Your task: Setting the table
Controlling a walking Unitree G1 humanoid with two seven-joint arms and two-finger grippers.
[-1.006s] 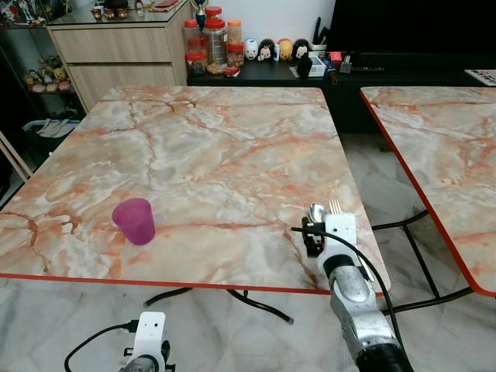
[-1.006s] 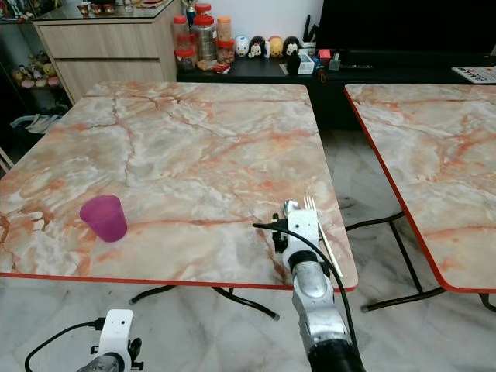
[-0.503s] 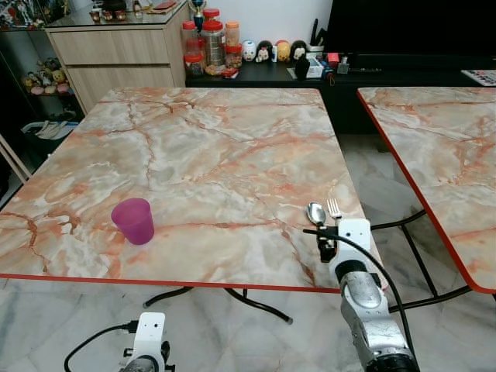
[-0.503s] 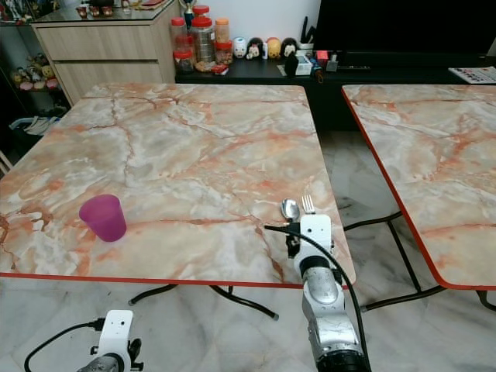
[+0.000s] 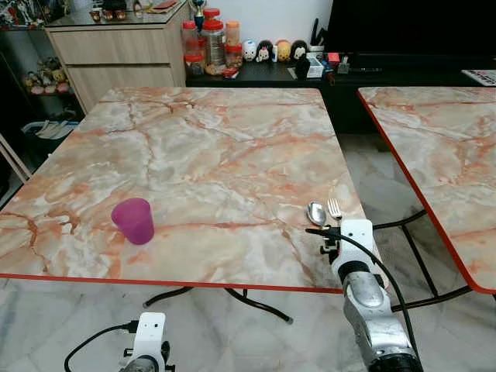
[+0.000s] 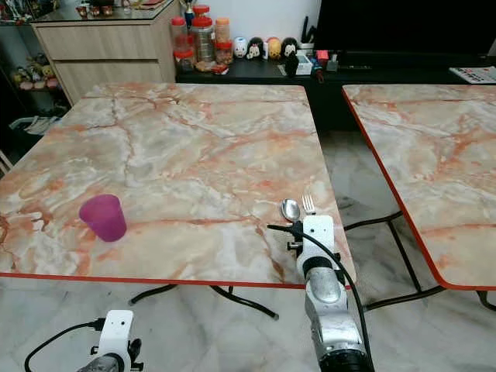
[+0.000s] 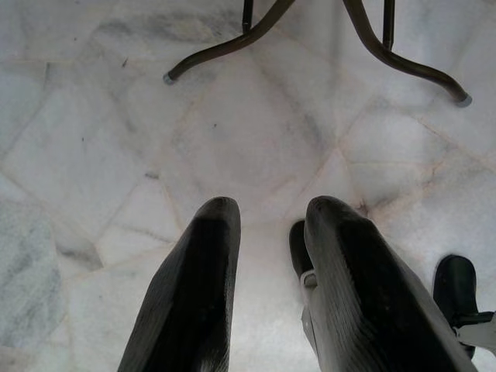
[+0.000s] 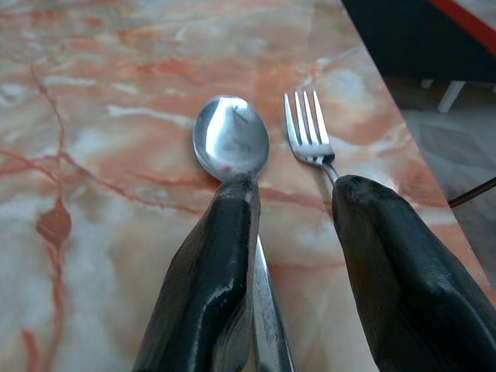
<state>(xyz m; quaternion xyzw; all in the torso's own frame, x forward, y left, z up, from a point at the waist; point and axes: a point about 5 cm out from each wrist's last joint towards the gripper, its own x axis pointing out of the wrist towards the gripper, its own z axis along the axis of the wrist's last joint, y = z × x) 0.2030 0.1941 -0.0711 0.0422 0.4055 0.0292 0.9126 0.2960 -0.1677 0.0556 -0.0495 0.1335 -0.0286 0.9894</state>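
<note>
Straddling spoon (image 8: 230, 139) and fork (image 8: 308, 128), the right end effector (image 8: 293, 203) gapes empty in its wrist view

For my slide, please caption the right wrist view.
Open right gripper above a spoon and fork on the table.

My right arm is extended forward on the right side, wrist level, right gripper (image 8: 293, 205) low with fingers (image 8: 221, 263) spread apart, nothing clamped between them. My left arm hangs low at near left, left gripper (image 7: 267, 221) pointing down, fingers parted.
</note>
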